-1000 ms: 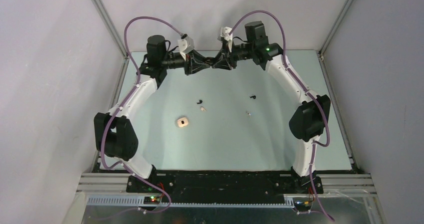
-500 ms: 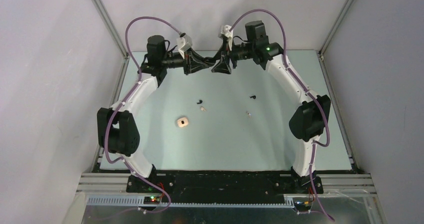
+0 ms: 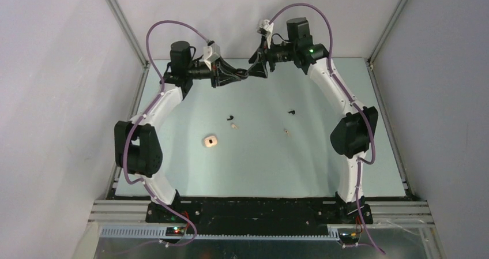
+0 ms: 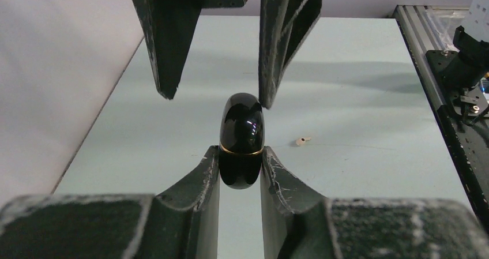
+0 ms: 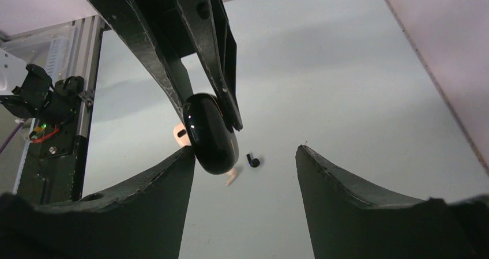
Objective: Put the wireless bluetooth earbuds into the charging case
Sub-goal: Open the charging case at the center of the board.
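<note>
A glossy black charging case (image 4: 242, 135) with a thin gold band is held up in the air, pinched between the fingers of my left gripper (image 4: 241, 155), which is shut on it. My right gripper (image 5: 245, 150) faces it with its jaws wide open; the black case (image 5: 210, 133) sits by its left finger. On the table lie two black earbuds (image 3: 231, 118) (image 3: 292, 112) and two cream earbuds (image 3: 234, 126) (image 3: 285, 131). Both grippers meet above the far middle of the table, left gripper (image 3: 241, 74) and right gripper (image 3: 254, 69).
A cream charging case (image 3: 210, 141) lies on the pale green table (image 3: 259, 166), left of middle. Grey walls and metal frame rails (image 3: 124, 22) close in the table on three sides. The arm bases stand at the near edge.
My right gripper has opened and let go of the black case, lifting slightly away. My left gripper has closed tighter on the case and keeps it in the air.
</note>
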`<state>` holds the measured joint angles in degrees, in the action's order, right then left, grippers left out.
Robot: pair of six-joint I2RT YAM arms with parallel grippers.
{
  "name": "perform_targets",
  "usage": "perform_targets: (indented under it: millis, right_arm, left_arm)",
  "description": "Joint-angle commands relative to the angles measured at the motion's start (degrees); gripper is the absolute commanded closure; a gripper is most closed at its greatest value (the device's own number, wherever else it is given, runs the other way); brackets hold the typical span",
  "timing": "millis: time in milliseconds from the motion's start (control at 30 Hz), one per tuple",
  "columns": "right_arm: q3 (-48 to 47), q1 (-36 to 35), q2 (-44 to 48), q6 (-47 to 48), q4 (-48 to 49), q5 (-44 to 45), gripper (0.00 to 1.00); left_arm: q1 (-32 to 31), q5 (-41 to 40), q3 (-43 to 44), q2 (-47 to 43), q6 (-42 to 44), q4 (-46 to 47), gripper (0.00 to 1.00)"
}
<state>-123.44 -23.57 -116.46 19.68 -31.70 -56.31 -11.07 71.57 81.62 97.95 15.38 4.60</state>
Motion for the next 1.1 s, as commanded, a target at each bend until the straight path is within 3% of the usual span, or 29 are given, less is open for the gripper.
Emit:
perform_targets:
  millis: [0,233,600,1067]
  right_arm:
    - [-2.6,-0.3,-0.3,0.8,-1.5,-2.5,0.29]
    - [-1.8,-1.8,-0.5,5.0,-3.6,-0.3,0.29]
    - [-5.5,0.5,-2.6,-3.4,3.6,2.8,0.33]
    - [-4.6,0.3,-2.2,-3.9,4.0,4.1,0.35]
  left_arm:
    - [0.0,2.0,3.2,0.7,-0.2,1.7,1.00]
    - [0.1,2.2,3.4,0.7,-0.9,1.8,1.00]
    - [0.0,2.3,3.2,0.7,-0.9,1.8,1.00]
    - [0.0,2.3,3.6,1.1,-1.8,1.8,1.00]
